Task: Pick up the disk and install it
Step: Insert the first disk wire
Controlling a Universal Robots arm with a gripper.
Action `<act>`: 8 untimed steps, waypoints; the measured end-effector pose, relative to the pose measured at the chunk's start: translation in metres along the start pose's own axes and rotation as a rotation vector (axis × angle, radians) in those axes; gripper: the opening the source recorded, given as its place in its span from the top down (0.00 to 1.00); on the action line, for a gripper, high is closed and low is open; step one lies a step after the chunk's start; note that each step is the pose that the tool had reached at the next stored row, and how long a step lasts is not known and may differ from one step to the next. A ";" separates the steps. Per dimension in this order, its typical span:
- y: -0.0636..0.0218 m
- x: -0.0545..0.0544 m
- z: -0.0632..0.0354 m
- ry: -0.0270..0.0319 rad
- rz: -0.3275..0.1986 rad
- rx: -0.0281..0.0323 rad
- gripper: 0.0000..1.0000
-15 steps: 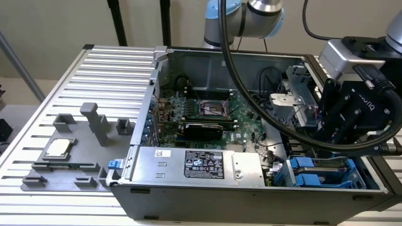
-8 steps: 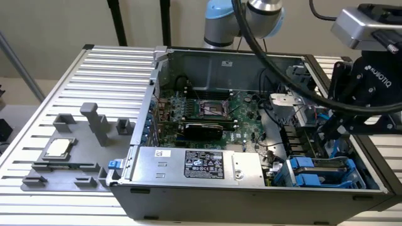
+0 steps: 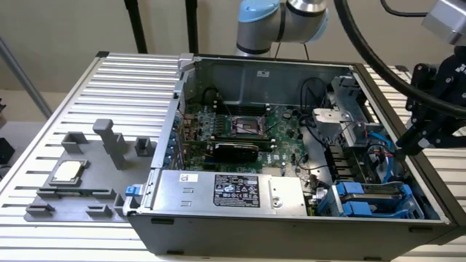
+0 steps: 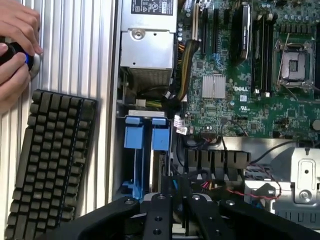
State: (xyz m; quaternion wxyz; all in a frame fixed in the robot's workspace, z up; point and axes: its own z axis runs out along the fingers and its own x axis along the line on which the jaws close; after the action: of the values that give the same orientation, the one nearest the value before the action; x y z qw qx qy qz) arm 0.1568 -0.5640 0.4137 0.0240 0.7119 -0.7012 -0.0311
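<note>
Ribbed table (image 3: 131, 76) bearing open case (image 3: 291, 232). Holds gripper (image 4: 172, 192) over blue carriers (image 4: 137, 137); it is closed and empty. Cannot confirm disk seated yet.

Plain beige wall (image 3: 58, 27) behind; ribbed aluminium tabletop (image 3: 131, 76); black upright poles (image 3: 133, 22) at back

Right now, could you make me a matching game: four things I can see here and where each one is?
1 keyboard
2 blue carriers
3 square chip
4 person's hand

A on the grey fixture outside the case
B in a bay inside the case
C on a small device with a blue light
D on the table beside the case

Pairs: 1-D, 2-B, 3-A, 4-C
</note>
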 end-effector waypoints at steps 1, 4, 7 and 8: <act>-0.0045 0.000 -0.0004 -0.0036 0.000 0.0001 1.00; -0.0180 0.000 -0.0012 -0.0169 -0.001 0.0003 1.00; -0.0318 0.000 -0.0011 -0.0209 -0.002 0.0003 1.00; -0.0365 0.000 0.0002 -0.0213 -0.002 0.0003 1.00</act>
State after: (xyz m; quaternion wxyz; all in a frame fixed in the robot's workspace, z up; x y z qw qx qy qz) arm 0.1931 -0.5636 0.4107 0.0164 0.7121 -0.7008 -0.0386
